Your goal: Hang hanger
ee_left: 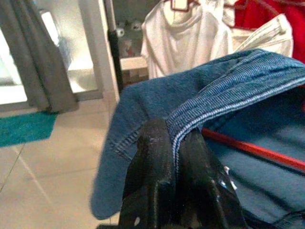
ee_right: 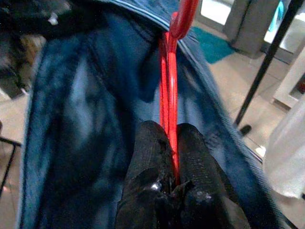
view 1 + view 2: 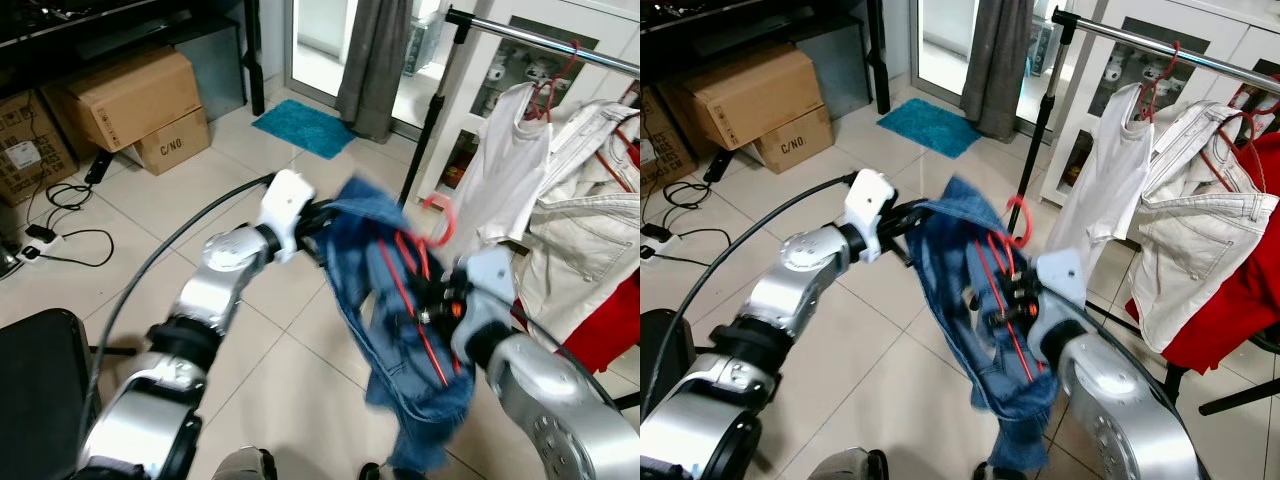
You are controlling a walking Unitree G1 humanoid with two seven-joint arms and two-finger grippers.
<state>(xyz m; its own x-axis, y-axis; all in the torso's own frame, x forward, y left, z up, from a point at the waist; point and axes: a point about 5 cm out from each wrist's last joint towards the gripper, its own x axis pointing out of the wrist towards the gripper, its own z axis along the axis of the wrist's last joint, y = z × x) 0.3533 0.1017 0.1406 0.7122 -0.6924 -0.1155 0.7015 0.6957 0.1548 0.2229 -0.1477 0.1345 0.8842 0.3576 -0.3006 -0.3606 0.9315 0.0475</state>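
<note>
Right hand (image 2: 172, 143) pinches red hanger (image 2: 167, 90), left hand (image 1: 177, 143) denim (image 1: 157, 100)

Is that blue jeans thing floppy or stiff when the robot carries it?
Probably floppy: the blue denim garment sags and folds below the red hanger. It likely swings when moved, as its lower part hangs free. The left gripper pinches only its hem, so it may slip.

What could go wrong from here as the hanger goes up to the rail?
The denim is bunched on the red hanger, and the left gripper pinches only its hem, so it may slide off when lifted. The right gripper clamps just the thin hanger wire, which could twist. The rail already holds a white shirt and jacket, so the hook may snag them.
</note>
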